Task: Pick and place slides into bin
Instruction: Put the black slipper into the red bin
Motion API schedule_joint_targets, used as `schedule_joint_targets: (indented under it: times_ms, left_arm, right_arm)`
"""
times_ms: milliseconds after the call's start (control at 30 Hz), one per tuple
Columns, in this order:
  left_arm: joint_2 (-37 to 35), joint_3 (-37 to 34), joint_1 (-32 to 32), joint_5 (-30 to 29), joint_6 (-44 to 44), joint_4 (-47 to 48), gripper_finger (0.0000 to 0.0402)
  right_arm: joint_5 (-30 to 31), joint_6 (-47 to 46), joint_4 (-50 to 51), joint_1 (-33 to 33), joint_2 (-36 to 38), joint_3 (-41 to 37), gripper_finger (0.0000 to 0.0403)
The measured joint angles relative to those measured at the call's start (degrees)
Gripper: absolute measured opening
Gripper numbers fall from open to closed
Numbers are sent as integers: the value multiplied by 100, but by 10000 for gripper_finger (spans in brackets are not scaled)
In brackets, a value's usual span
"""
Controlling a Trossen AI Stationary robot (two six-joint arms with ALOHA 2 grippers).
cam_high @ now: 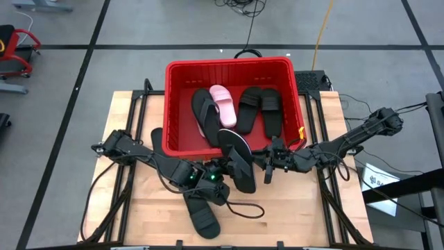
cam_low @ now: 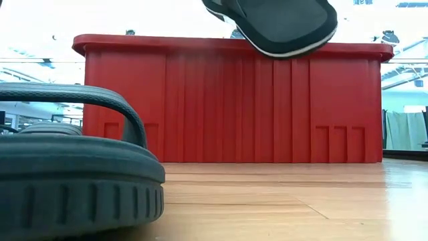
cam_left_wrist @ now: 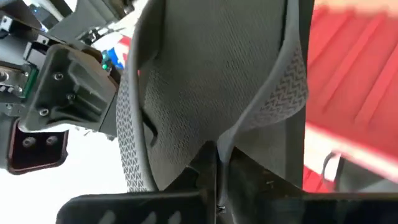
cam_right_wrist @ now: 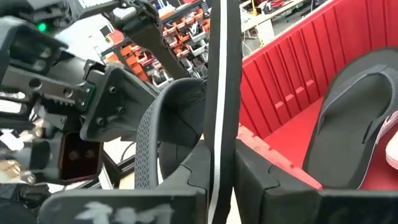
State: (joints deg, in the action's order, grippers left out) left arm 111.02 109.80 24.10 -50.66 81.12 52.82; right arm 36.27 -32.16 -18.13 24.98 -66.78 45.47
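Note:
The red bin (cam_high: 229,66) stands at the table's far middle and holds a black flip-flop (cam_high: 205,111), a pink slide (cam_high: 223,104) and two black slides (cam_high: 262,104). A black flip-flop (cam_high: 237,158) with a white line along its sole edge is held in the air over the bin's near rim. It shows above the rim in the low view (cam_low: 281,23). My left gripper (cam_high: 220,172) and my right gripper (cam_high: 263,162) are both shut on it. A black slide lies flat on the table near the front. My left gripper pinches the flip-flop's thong strap where its two arms meet (cam_left_wrist: 216,148), between its two fingers. It comes from the table's left. The flip-flop is lifted clear of table and bin. My right gripper pinches the flip-flop's sole by its edge (cam_right_wrist: 216,140), one finger on each face. It comes level from the table's right. The sole stands on edge between the fingers, clear of the bin's rim.
A black slide (cam_low: 67,167) lies close before the low camera. A dark sandal (cam_high: 158,139) lies left of the bin. A black cable loop (cam_high: 244,208) hangs from my left arm above the table. Bare wood shows at the table's near right.

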Motion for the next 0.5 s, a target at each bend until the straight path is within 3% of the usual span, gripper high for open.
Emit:
schedule_joint_targets:
  times_ms: [133,500]
  left_arm:
    - [0,0,-2,283,-381,0,36]
    - [0,0,19,100,-1169,20,105]
  right_arm:
    - [-41,21,13,5,-2,0,29]
    - [-46,138,-40,-145,54,0,29]
